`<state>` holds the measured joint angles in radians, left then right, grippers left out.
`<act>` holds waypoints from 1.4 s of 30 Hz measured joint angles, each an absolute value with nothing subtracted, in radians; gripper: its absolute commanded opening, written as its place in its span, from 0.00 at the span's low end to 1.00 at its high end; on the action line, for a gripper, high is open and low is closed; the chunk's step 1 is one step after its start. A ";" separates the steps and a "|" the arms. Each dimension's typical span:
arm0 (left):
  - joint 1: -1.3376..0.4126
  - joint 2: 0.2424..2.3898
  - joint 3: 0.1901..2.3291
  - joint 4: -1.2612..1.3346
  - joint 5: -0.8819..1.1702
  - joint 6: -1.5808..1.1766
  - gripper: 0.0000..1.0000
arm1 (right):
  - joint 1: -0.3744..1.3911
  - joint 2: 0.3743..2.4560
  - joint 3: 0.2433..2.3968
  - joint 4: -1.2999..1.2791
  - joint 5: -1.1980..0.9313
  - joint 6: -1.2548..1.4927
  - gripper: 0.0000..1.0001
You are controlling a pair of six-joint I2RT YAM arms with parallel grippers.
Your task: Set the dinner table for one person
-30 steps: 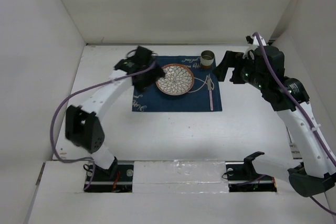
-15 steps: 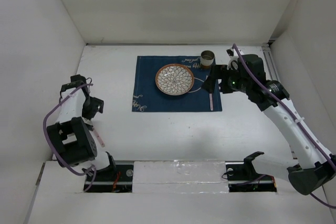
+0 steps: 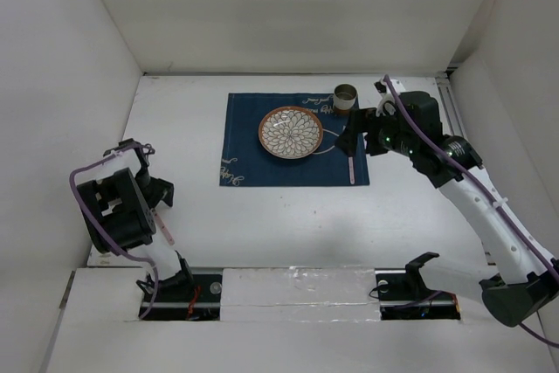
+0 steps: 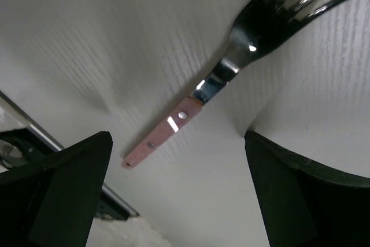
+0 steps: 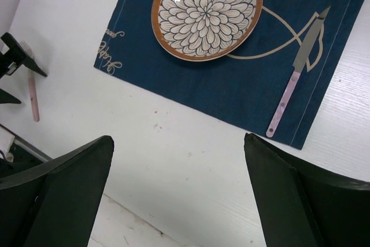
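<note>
Counting it all up: one big white surface (image 3: 288, 216) is seen filling the floor of the white-walled booth, stretched out beyond the two arm bases, and pretty much everything is laid on it. One navy placemat (image 3: 249, 168), with pale script along its edges, is spread at the far middle. On it, exactly one plate (image 3: 291, 132) (orange rim, petal pattern) is parked roughly mid-mat. One small cup (image 3: 346, 96) is stood at the mat's far right corner. One knife (image 3: 350, 162) with a pink handle is laid along the mat's right side, just beside the plate, blade pointed away from the bases.

One fork (image 4: 231, 67) is found, also pink-handled, and it's not on the mat at all. It's laid flat on the bare surface over by the left wall, well apart from the placemat.

Two claws total. The left claw (image 4: 178, 143) is hung low over that fork, fingers spread wide on either side of the handle. Nothing is pinched, so it's released. The right claw (image 5: 178, 138) is held up above the mat's right part, near the knife and cup, jaws gaping too, nothing gripped.
</note>
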<state>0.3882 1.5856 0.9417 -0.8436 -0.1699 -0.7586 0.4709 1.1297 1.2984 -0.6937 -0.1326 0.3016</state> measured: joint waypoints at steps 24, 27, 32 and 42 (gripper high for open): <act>0.157 1.888 1.419 -0.921 -0.292 -0.684 0.00 | 0.486 1.137 1.306 -0.701 -0.025 0.261 1.00; 0.042 1.922 1.661 -0.907 -0.334 -0.614 0.00 | 0.486 1.166 1.332 -0.706 -0.017 0.258 1.00; -0.067 1.911 1.778 -0.824 -0.225 -0.453 0.00 | 0.486 1.196 1.344 -0.712 -0.007 0.253 1.00; -0.084 2.011 1.792 -0.792 0.126 -0.285 0.00 | 0.484 1.199 1.392 -0.769 0.040 0.241 1.00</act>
<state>-0.0845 2.0109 1.7920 -0.7918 0.1265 -0.2848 0.4843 1.1988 1.3918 -0.7689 0.0402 0.2409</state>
